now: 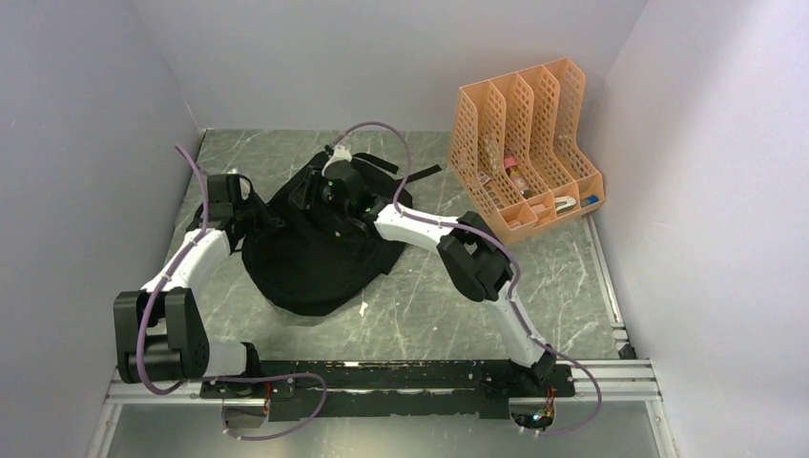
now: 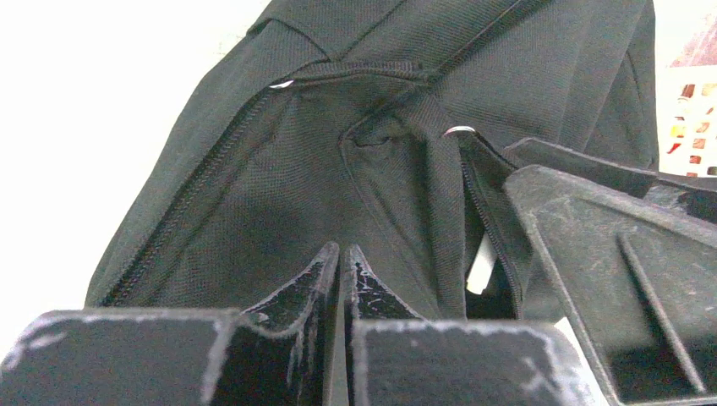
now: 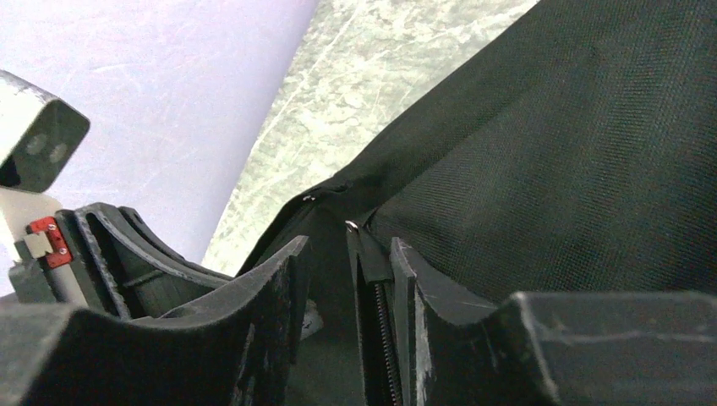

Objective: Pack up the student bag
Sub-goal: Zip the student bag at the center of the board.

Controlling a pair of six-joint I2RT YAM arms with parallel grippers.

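Arms both bend inward over the student bag (image 1: 315,258) at frame centre. Left jaws pinch its fabric shut; right jaws stand partly open, straddling the zipper edge (image 3: 369,279).

Overhead was evenly lit, with a soft shadow under the student bag (image 1: 315,267) on the surface (image 1: 429,305). My left wrist view blew out white behind the fabric. Jaws close to the lens were slightly soft in both wrist views.
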